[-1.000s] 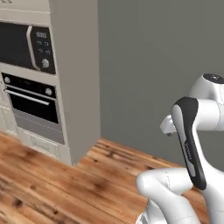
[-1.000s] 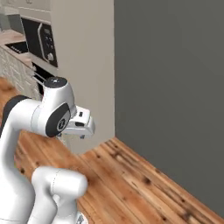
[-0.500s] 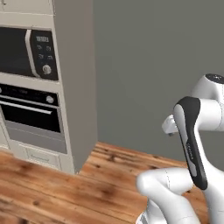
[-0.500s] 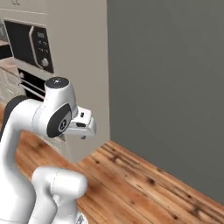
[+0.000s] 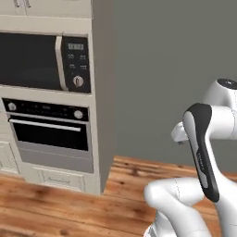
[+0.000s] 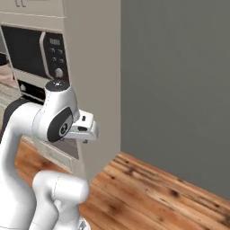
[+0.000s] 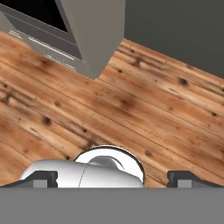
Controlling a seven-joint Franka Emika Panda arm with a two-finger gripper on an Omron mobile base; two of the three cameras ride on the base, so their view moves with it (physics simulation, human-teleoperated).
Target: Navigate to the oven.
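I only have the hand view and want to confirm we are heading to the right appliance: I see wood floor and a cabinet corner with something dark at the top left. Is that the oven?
Observer: Yes. In the left base view the oven sits in the cabinet column, with a black control strip, round knobs and a long silver bar handle above a dark glass door.
Operator: Anything above it?
Observer: A black microwave with a vertical handle and keypad sits directly above.
Operator: Are we square to it?
Observer: No. The oven lies in the left half of the left base view, and a grey wall lies ahead of the arm.
Operator: And the tool?
Observer: Your view shows its two tips wide apart; the tool holds nothing.
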